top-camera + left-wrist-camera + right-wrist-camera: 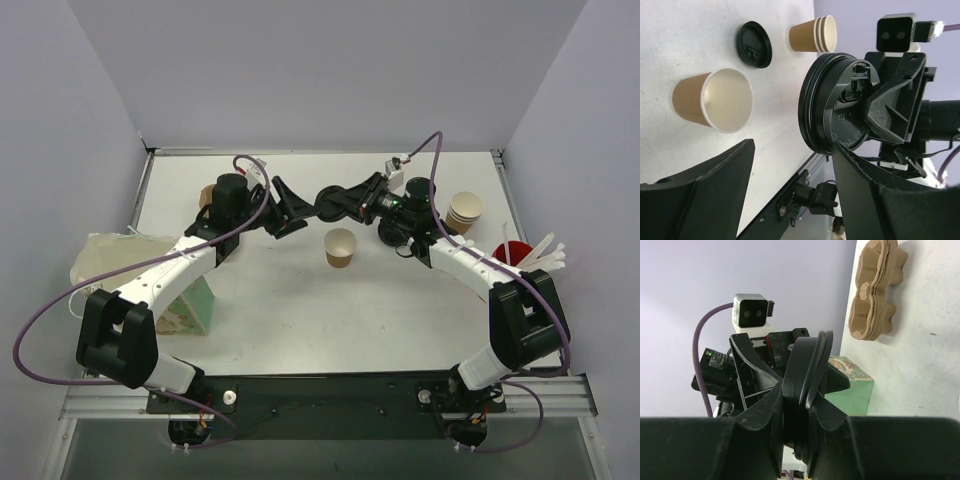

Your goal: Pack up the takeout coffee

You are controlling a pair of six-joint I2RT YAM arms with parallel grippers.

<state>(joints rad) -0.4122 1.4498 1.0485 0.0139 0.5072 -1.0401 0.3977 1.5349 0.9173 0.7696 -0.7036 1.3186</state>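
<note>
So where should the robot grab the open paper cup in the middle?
The cup stands upright with its mouth open, and it narrows toward the bottom. So it is probably best to grip its brown side wall just below the rim, coming in level from the side.

Cup (710,102) is formed in matt brown kraft paper, lined smooth cream. Lid (832,107) is moulded in glossy black plastic. Carrier (875,295) is pressed from rough tan pulp. Worktop (690,35) is finished matt white.
</note>
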